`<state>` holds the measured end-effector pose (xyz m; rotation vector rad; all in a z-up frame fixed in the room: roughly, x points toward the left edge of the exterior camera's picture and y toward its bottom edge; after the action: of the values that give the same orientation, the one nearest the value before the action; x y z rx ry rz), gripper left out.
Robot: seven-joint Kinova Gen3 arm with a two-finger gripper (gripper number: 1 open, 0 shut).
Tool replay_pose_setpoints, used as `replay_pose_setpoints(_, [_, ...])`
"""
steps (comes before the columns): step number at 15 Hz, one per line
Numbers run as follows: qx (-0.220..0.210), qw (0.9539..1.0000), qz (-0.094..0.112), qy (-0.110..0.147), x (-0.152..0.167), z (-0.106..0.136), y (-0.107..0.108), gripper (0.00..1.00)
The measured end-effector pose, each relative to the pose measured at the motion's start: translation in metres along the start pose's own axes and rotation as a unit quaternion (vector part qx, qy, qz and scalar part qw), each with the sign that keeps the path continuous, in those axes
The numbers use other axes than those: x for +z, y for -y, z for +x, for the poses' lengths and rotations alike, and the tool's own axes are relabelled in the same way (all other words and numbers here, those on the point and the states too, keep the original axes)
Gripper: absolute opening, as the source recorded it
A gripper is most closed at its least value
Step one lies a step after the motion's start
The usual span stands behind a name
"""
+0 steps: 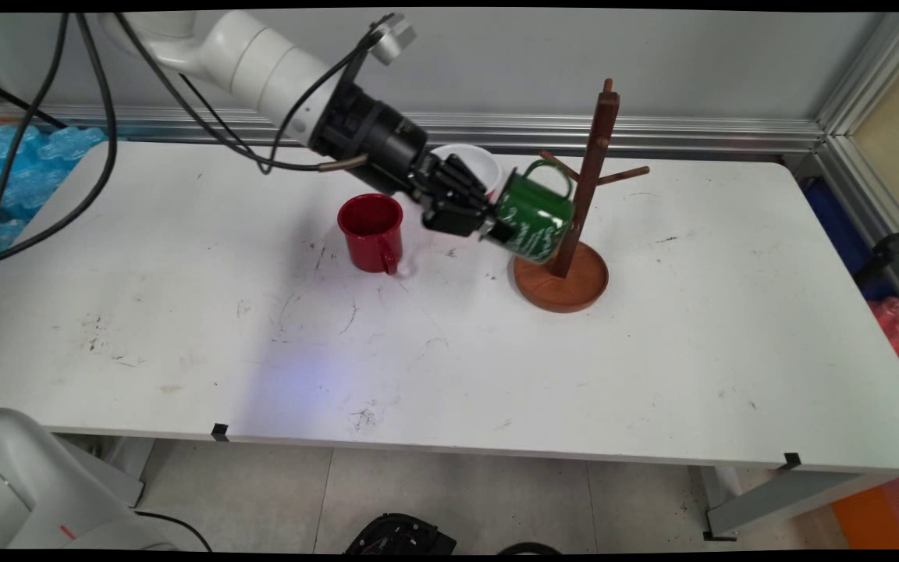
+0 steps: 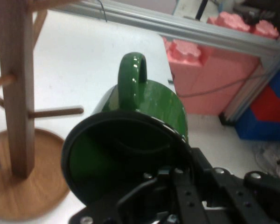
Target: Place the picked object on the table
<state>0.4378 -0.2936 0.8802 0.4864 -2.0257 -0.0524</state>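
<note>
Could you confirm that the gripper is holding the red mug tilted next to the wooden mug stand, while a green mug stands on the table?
Not quite: the colours are swapped. In the main view the gripper holds the green mug tilted next to the wooden mug stand, while the red mug stands on the table.

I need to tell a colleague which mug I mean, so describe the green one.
Find the wooden mug tree right of the table's middle. The green mug is held tilted beside its post, gripped at the rim by the gripper; the red mug stands upright on the table.
</note>
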Motion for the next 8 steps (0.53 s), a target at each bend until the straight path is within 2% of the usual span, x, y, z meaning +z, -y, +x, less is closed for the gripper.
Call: replay_pose_setpoints(8, [0.038,0.9973,-0.007,0.063,-0.031,-0.032,0.006,0.00])
